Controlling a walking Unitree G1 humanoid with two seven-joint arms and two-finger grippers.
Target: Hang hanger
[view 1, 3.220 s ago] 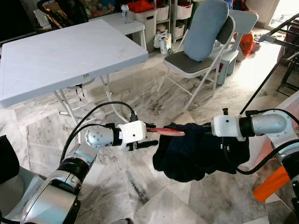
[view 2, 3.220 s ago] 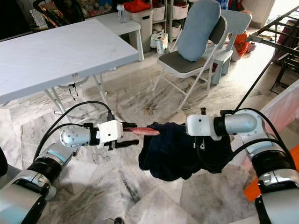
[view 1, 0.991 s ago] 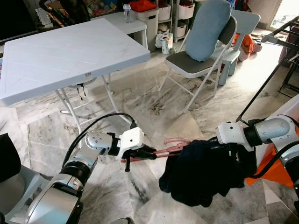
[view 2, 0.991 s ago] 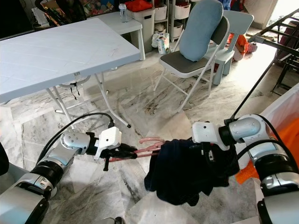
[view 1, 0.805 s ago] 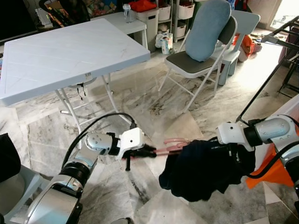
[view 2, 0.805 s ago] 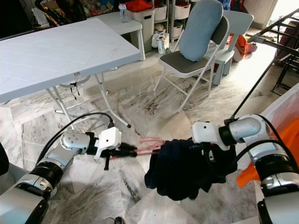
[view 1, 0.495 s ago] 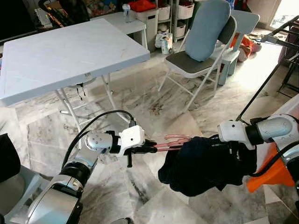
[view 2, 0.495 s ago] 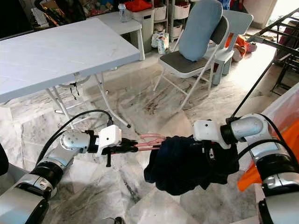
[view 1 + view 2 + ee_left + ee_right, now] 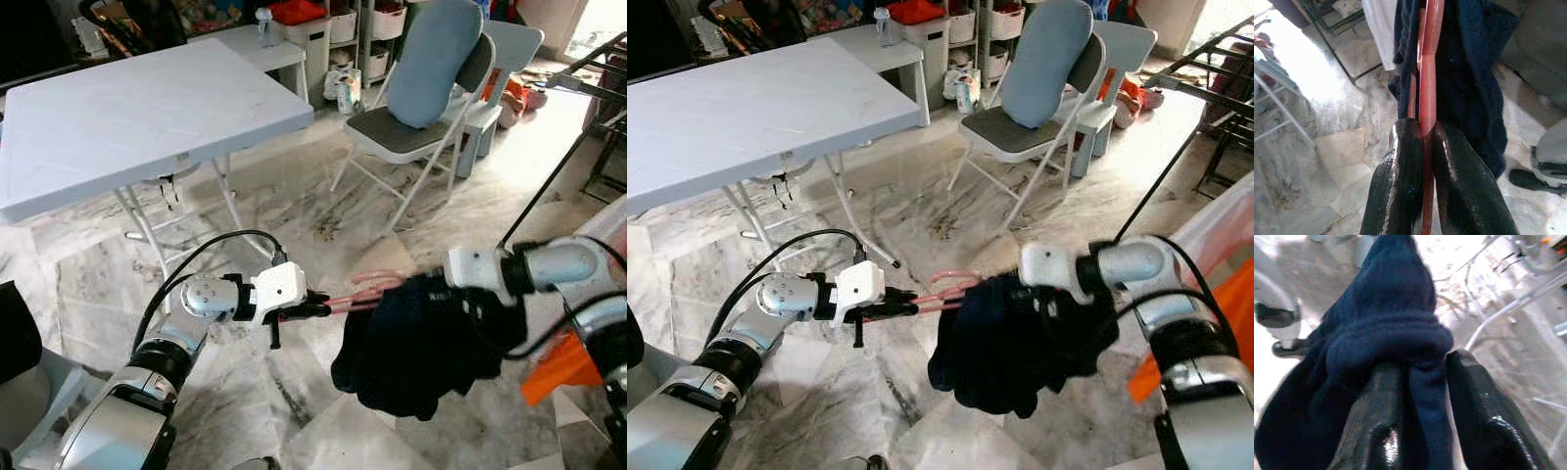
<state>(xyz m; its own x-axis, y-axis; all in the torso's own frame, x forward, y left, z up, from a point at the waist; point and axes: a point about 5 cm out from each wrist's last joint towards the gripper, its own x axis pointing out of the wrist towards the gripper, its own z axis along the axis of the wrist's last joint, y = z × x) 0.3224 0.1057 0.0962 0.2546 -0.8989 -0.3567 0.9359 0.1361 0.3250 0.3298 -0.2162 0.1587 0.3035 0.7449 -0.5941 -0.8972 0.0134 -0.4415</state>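
Left eye view, left gripper (image 9: 315, 308): its fingers are clenched on one end of the pink plastic hanger (image 9: 358, 291), which runs level from the fingertips across to the dark navy cloth garment (image 9: 416, 348); the grip seems meant to steady the hanger so the cloth can be worked along it.
Left eye view, garment: bunched and hanging off the far end of the hanger, between the two arms, above the marble floor (image 9: 294, 211).
Right eye view, right gripper (image 9: 1058, 318): buried in the garment on the side away from the left fingers; it appears to carry the cloth's weight while the hanger is threaded in.
Right eye view, surroundings: the white folding bench (image 9: 745, 93) and the grey folding chair with a blue cushion (image 9: 1038, 88) stand well beyond both sets of fingers, clear of the work; a dark rail of a drying rack (image 9: 1176, 157) rises past the right arm, a likely place to hang the hanger.
Left wrist view, fingers (image 9: 1400, 186): pressed on the hanger bar from both sides, the garment draped over the bar just ahead of the tips.
Right wrist view, fingers (image 9: 1376, 431): grasping a thick fold of the navy cloth squeezed between them.
Stage, as a judgement: garment not yet spread on the hanger, hanging still to come.
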